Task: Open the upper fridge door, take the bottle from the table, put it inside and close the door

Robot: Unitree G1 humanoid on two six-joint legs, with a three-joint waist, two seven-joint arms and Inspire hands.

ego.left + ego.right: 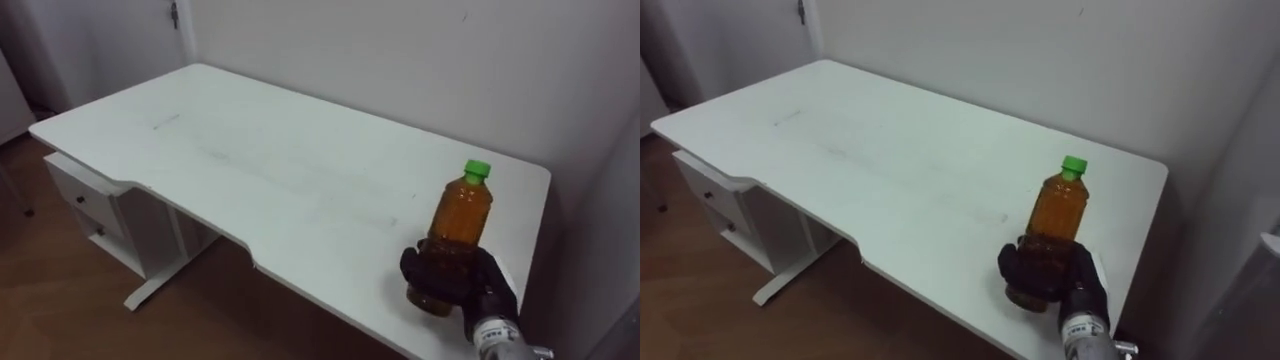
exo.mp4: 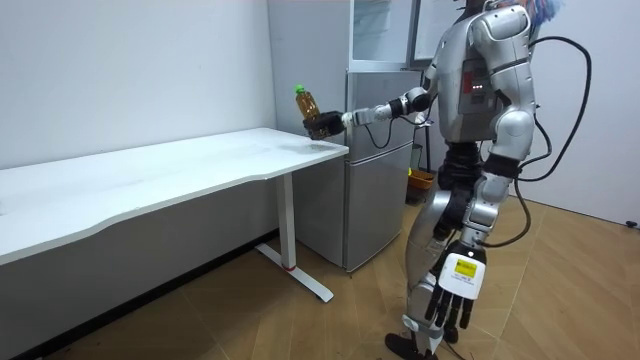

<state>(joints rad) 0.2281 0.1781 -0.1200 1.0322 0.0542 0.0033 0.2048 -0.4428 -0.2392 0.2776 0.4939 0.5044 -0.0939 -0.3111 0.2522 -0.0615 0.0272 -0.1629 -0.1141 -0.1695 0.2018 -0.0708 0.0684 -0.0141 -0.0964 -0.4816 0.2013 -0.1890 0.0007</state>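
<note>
An amber bottle (image 1: 463, 215) (image 1: 1058, 210) with a green cap stands upright in my right hand (image 1: 455, 280) (image 1: 1045, 275), whose dark fingers are curled round its lower part. In the room view the bottle (image 2: 306, 103) and that hand (image 2: 322, 125) are just above the end corner of the white table (image 2: 150, 180), at the end of my outstretched arm. The grey fridge (image 2: 380, 170) stands right beside that table end, its upper compartment (image 2: 385, 30) at head height. My left hand (image 2: 455, 295) hangs at my side with straight fingers.
The white table (image 1: 250, 150) runs away to the left along the wall, with a drawer unit (image 1: 85, 195) under its far end. I stand on the wood floor beside the fridge, facing the table. A wall lies close behind the table.
</note>
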